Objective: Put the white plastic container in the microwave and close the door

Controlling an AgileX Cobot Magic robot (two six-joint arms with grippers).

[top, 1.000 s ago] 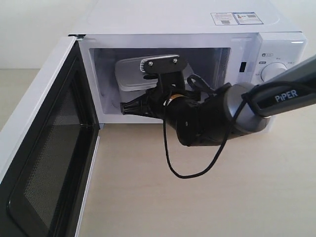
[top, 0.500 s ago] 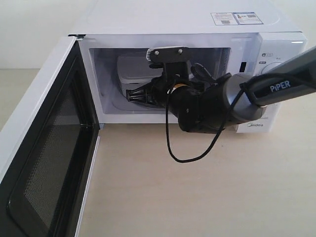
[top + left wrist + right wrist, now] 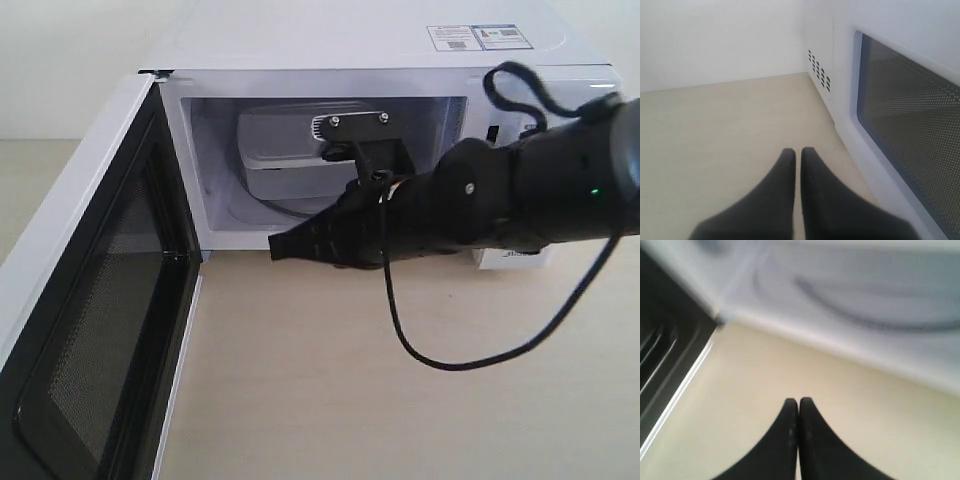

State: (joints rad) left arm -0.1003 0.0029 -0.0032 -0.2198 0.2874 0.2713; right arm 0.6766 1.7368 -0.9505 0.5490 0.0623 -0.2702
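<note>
The white plastic container (image 3: 285,150) sits inside the microwave (image 3: 350,45) cavity, at its back, with its lid on. The door (image 3: 90,300) hangs wide open at the left, its dark mesh inner face toward me. My right gripper (image 3: 282,246) is shut and empty, outside the cavity just in front of its lower edge, pointing left toward the door. In the right wrist view the right gripper (image 3: 798,402) hovers over the tabletop near the cavity's sill (image 3: 840,347). My left gripper (image 3: 798,151) is shut and empty, beside the door's (image 3: 910,125) outer window.
The beige tabletop (image 3: 400,400) stretches in front of the microwave. A black cable (image 3: 470,360) loops down from the right arm over the table. The control panel with dials (image 3: 560,120) is partly hidden behind the right arm.
The right gripper has pushed the container farther into the cavity and drawn back out and downward. The right arm has swung toward the front.
</note>
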